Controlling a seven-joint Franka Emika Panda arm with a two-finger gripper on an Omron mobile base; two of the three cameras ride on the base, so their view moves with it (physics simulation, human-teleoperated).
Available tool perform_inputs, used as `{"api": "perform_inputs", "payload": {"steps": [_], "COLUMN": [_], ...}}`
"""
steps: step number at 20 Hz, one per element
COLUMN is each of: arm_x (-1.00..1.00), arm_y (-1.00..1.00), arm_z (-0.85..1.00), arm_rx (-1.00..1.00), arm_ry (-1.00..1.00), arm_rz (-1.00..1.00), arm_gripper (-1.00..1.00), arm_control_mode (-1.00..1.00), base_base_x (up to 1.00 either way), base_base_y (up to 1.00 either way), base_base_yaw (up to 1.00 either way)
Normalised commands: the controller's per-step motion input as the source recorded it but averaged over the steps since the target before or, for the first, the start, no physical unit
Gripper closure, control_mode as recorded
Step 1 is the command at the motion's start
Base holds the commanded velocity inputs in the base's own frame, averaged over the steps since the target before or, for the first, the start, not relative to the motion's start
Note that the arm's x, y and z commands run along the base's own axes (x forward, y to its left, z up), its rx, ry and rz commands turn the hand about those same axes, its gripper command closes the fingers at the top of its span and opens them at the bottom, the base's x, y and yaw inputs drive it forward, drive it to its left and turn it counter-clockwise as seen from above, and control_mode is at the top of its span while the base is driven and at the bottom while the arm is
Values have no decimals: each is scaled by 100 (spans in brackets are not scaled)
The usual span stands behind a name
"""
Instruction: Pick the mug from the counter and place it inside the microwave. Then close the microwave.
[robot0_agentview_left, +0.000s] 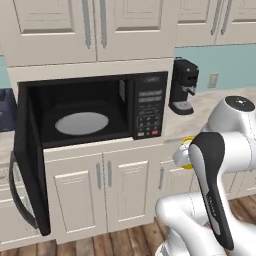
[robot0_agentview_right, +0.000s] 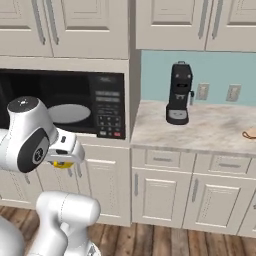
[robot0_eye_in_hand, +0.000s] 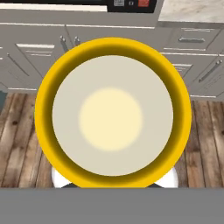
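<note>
**Yellow mug aloft at the tool, microwave door wide open**

Seen in the hand view: mug (robot0_eye_in_hand: 113, 116) from straight above, bright yellow rim, round, pale cream inside with a lighter disc at the bottom, hanging over wooden floor (robot0_eye_in_hand: 19, 140) and cream cabinet fronts. Held off the table, in front of the lower cabinets, just right of and below the microwave's button panel (robot0_agentview_left: 150, 106). Tool (robot0_agentview_left: 186, 152) almost wholly hidden behind the wrist; only a sliver of yellow peeking out there, likewise in the right base view (robot0_agentview_right: 62, 163). Fingertips not visible, so cannot tell directly how the jaws stand, though the mug hangs at them.

Left to right around it: dark blue-grey toaster (robot0_agentview_left: 6, 109) at the far left edge; microwave door (robot0_agentview_left: 29, 165) swung fully open, leftward; microwave (robot0_agentview_left: 95, 110) cavity dark, white round plate (robot0_agentview_left: 81, 123) bare inside; black coffee machine (robot0_agentview_left: 182, 86) upright on the beige table (robot0_agentview_right: 210, 127); tan board with a brown cord loop at the far right. Robot's own forearm between the left base camera and the mug.
</note>
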Motion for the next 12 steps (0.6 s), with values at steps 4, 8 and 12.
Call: {"api": "perform_inputs", "payload": {"steps": [4, 8, 12], "arm_x": [0, 0, 0], "arm_y": [0, 0, 0], "arm_z": [0, 0, 0], "arm_rx": [0, 0, 0], "arm_ry": [0, 0, 0], "arm_rz": [0, 0, 0], "arm_gripper": [100, 100, 100], "arm_control_mode": [100, 100, 100], "base_base_x": [17, 26, 19], "base_base_y": [46, 41, 54], "base_base_yaw": [0, 6, 13]}}
